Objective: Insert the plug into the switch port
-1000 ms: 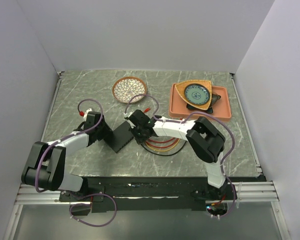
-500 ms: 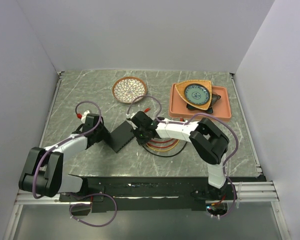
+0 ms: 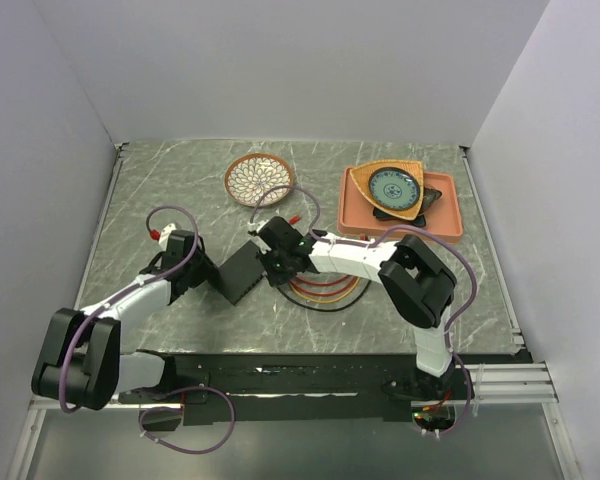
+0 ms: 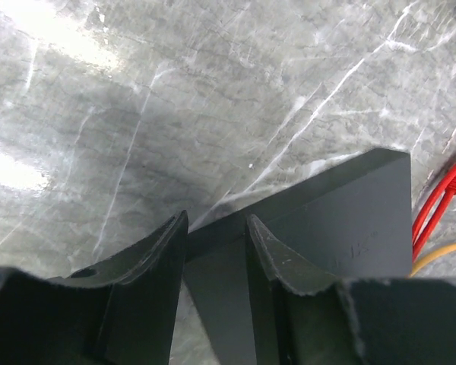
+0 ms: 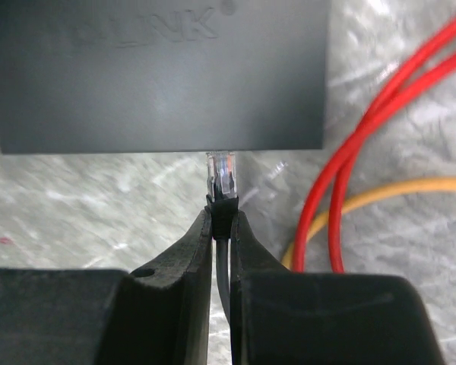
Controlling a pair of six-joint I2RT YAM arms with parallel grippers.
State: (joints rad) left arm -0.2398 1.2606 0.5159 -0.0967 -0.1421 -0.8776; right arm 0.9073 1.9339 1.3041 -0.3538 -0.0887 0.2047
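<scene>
On the table (image 3: 160, 190) the switch (image 3: 244, 274) lies between the left gripper (image 4: 216, 220), astride its left end, and the right gripper (image 5: 222, 217), whose plug (image 5: 221, 173) sits just at its right edge; cables (image 3: 325, 290) lie right of it, a bowl (image 3: 259, 179) behind, a tray (image 3: 450, 215) at the back right

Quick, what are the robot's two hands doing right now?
The left gripper is partly open astride the switch's end.
The right gripper is closed, holding the plug.

light: bright overhead | glare: tabletop (image 4: 38, 30) | blur: wrist-view foregrounds soft
</scene>
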